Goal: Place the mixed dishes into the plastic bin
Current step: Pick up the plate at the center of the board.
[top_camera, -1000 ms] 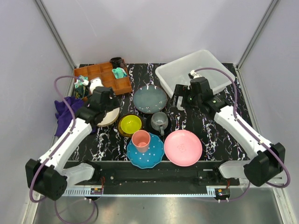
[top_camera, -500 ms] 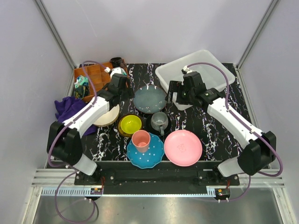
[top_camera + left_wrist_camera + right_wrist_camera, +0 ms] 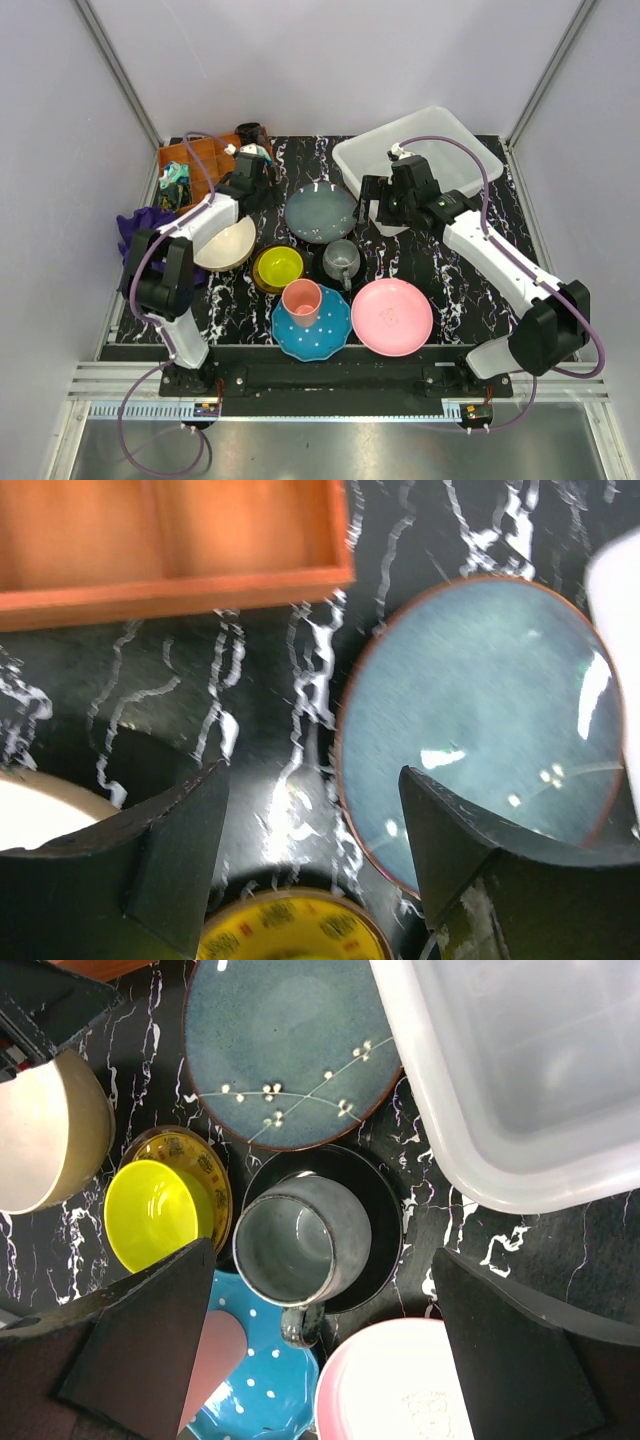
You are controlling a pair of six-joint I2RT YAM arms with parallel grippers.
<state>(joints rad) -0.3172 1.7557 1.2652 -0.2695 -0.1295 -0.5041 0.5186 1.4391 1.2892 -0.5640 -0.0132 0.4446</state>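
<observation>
**Item: mixed dishes, none yet in the bin.**

- Grey-blue plate (image 3: 321, 213): glazed, brown-rimmed, white sprig pattern. It lies flat at mid-tabletop, just beside the plastic bin (image 3: 450, 130), so it is probably the first piece to go.
- Grey mug (image 3: 341, 260): upright on the black saucer (image 3: 378, 1215), handle towards the near edge.
- Small yellow bowl (image 3: 278, 267) and cream bowl (image 3: 225, 243): side by side towards the left edge.
- Pink cup (image 3: 301, 298): stands on the blue white-dotted plate (image 3: 312, 325), with the pink plate (image 3: 392, 316) beside it along the near edge.
- Plastic bin: translucent, far right corner, nothing seen inside.
- Left pincer (image 3: 310, 780): spread and carrying nothing. It hangs over bare tabletop between the wooden tray (image 3: 150, 540) and the grey-blue plate's left rim (seemingly lined up for an edge grip).
- Right pincer (image 3: 322, 1250): spread wide and empty, above the mug, close by the bin.
- Purple cloth (image 3: 135, 225): left edge, not part of the lot.
</observation>
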